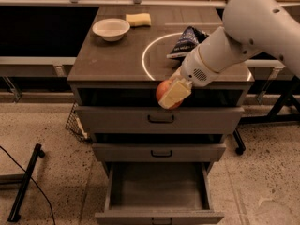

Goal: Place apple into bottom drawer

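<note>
My gripper (170, 95) is shut on the apple (164, 90), a small red-orange fruit partly covered by a pale finger (176, 93). It hangs in front of the cabinet's front edge, over the top drawer's face. The bottom drawer (157, 190) is pulled open below, a wide shallow box with a bare flat floor, directly under the apple and well beneath it. My white arm reaches in from the upper right.
On the cabinet top (112, 60) sit a white bowl (111, 29), a yellow sponge (138, 19) and a dark chip bag (186, 42). Two closed upper drawers (159, 118) have black handles. A black stand leg (26, 184) lies on the floor at left.
</note>
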`<state>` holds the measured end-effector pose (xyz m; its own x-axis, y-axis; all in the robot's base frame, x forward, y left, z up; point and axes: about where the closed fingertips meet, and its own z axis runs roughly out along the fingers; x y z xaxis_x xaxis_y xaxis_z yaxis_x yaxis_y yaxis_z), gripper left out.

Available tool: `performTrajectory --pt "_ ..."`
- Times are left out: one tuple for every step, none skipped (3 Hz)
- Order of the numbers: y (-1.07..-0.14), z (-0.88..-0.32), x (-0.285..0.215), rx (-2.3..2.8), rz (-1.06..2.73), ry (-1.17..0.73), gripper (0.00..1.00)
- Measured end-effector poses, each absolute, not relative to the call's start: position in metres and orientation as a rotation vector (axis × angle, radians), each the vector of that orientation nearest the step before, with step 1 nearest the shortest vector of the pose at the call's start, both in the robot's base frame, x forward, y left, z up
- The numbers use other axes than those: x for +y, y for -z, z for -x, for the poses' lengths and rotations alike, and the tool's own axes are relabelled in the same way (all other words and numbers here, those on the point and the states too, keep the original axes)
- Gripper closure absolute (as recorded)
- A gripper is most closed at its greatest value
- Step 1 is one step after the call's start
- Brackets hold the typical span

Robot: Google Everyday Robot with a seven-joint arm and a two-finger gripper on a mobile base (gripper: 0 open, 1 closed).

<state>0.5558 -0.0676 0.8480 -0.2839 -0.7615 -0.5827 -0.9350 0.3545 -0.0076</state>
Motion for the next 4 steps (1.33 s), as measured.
performTrajectory --pt "-0.848 -0.556 -0.068 2.127 1.472 -0.464 1.0" --pt "-0.8 -0.546 -0.088 2.166 1.41 -0.513 1.0" --pt "-0.764 -0.529 -0.098 2.148 1.426 -0.559 1.0" --pt "-0.733 -0.517 -0.101 2.119 1.442 -0.604 1.0"
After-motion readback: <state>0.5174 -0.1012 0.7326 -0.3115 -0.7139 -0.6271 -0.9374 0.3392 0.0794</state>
